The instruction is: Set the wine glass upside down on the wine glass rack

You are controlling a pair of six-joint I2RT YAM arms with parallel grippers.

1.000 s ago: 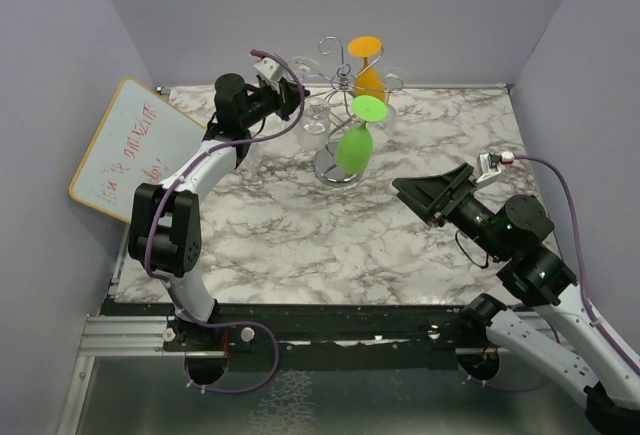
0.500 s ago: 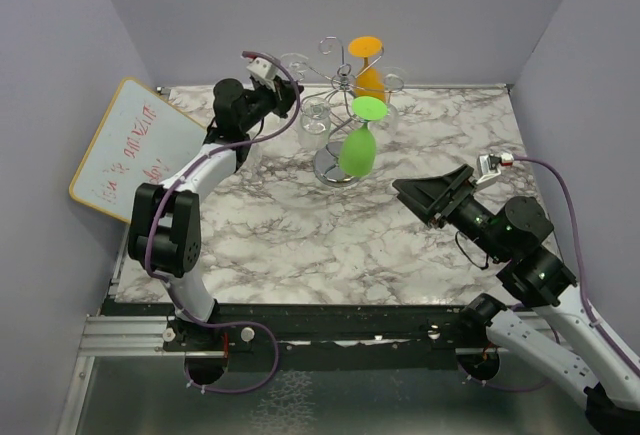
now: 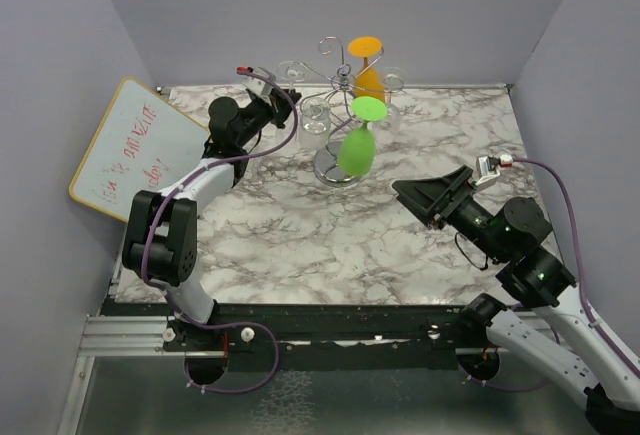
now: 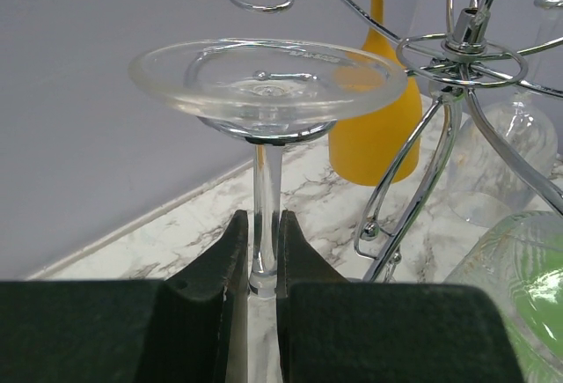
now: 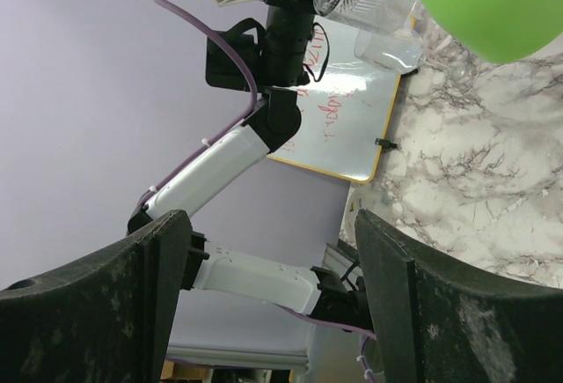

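A clear wine glass (image 4: 264, 79) hangs upside down, its round foot on top and a metal ring just under that foot. My left gripper (image 4: 261, 224) is shut on its thin stem. From above, the glass (image 3: 314, 120) hangs at the left side of the silver wine glass rack (image 3: 345, 80), with my left gripper (image 3: 285, 105) beside it. The rack's curled arms and hub (image 4: 462, 48) rise to the right of the glass. My right gripper (image 3: 425, 195) stands open and holds nothing, right of the rack's round base (image 3: 335, 167).
A green glass (image 3: 355, 150) and an orange glass (image 3: 368, 80) hang upside down on the rack, with another clear glass (image 4: 501, 154) behind. A whiteboard (image 3: 130, 150) leans on the left wall. Purple walls close in the marble table (image 3: 300, 235).
My left arm's wrist has swung slightly left, still shut on the stem. The clear glass stays at the rack's left arm. The right arm has not moved.
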